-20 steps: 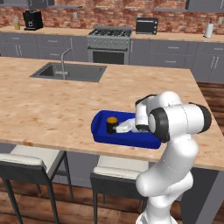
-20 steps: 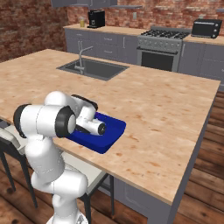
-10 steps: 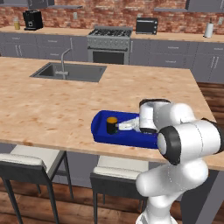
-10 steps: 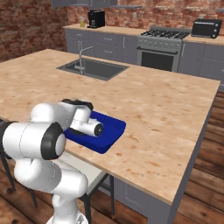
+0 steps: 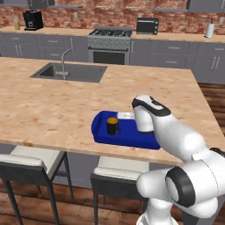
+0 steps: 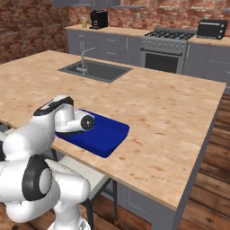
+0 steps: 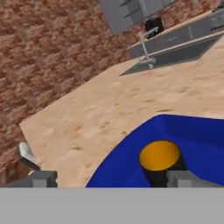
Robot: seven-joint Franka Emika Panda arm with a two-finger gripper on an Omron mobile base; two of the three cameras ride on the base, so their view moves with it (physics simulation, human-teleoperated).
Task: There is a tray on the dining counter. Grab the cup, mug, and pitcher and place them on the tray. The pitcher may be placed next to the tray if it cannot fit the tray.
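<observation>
The black mug [image 5: 113,126] with an orange inside stands upright at the left end of the blue tray [image 5: 132,136], near the front edge of the dining counter [image 5: 52,110]. My gripper [image 5: 123,116] hovers low over the tray just right of the mug, open. In the hand view the mug [image 7: 159,158] sits between the spread fingertips [image 7: 43,178], close to the right one, and nothing is gripped. From the right, my arm covers the left part of the tray [image 6: 105,134]. The cup and the pitcher are out of view.
A sink [image 5: 70,72] with a faucet is set into the counter's far left. Two stools [image 5: 30,158] [image 5: 118,176] stand under the front edge below the tray. A stove [image 5: 110,41] and grey cabinets line the brick back wall.
My arm has folded down and swung its elbow toward the cameras. The hand stays over the tray by the mug, jaws still open. The mug has not moved.
</observation>
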